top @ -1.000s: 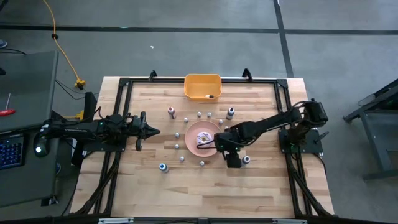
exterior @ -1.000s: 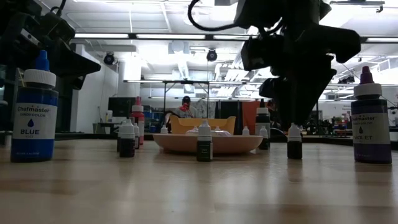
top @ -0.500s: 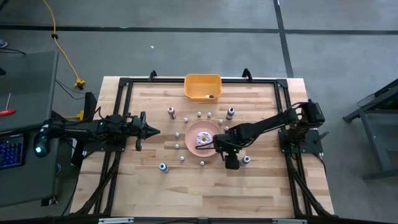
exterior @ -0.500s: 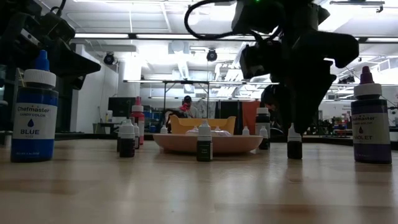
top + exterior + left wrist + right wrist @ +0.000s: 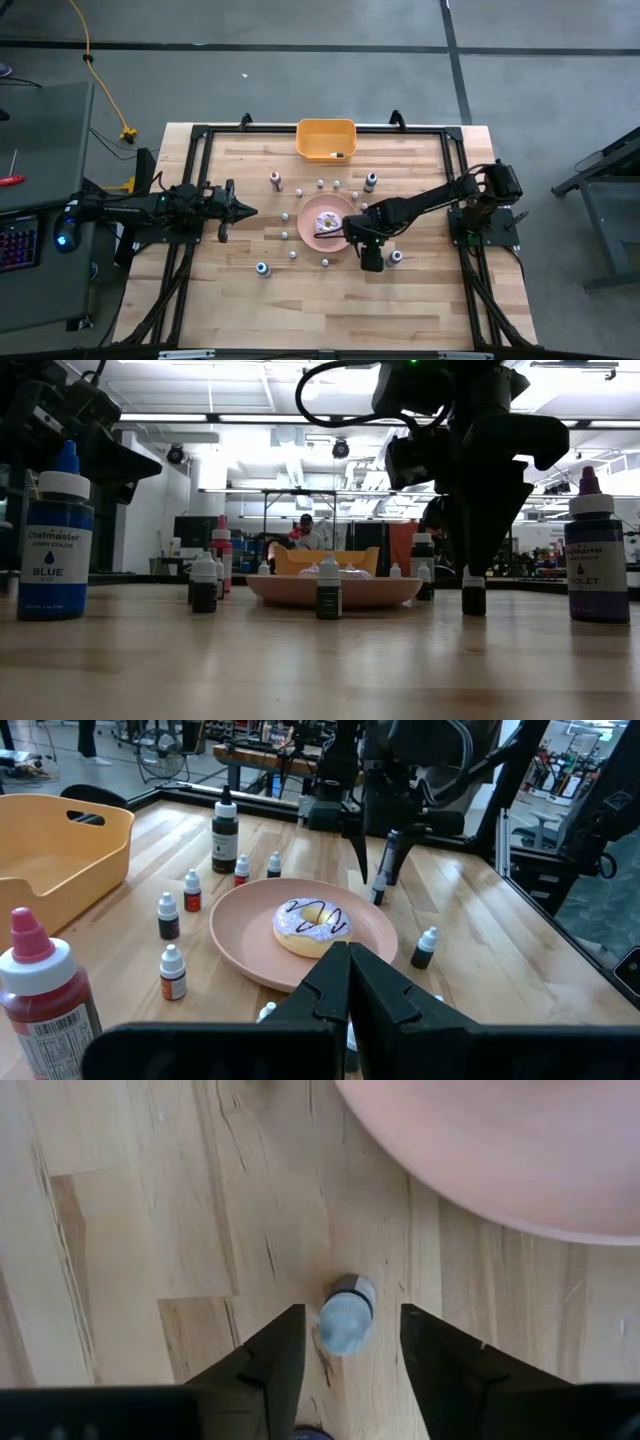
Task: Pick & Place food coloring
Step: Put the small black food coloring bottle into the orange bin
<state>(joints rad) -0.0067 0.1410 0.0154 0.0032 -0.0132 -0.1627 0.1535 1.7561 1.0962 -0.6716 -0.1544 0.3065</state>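
The food coloring is several tiny bottles standing upright around a pink plate (image 5: 308,222). My right gripper (image 5: 352,1342) points straight down over one small dark bottle with a whitish cap (image 5: 346,1318), just off the plate's near-right rim. It is open, with one finger on each side of the cap and a gap to both. In the low view the gripper (image 5: 474,566) stands right above that bottle (image 5: 473,594). My left gripper (image 5: 247,211) is shut and waits level over the table's left part.
An orange bin (image 5: 326,139) sits at the far edge. The plate bears a pale-iced doughnut (image 5: 311,921). Larger bottles stand around: blue (image 5: 55,540), violet (image 5: 597,550), red-capped (image 5: 40,990). The violet bottle (image 5: 396,256) is just right of my right gripper. A person shows in the room behind.
My right gripper has come down a little over the small bottle, so its fingers now reach lower around the cap. The bottle has stayed where it was.
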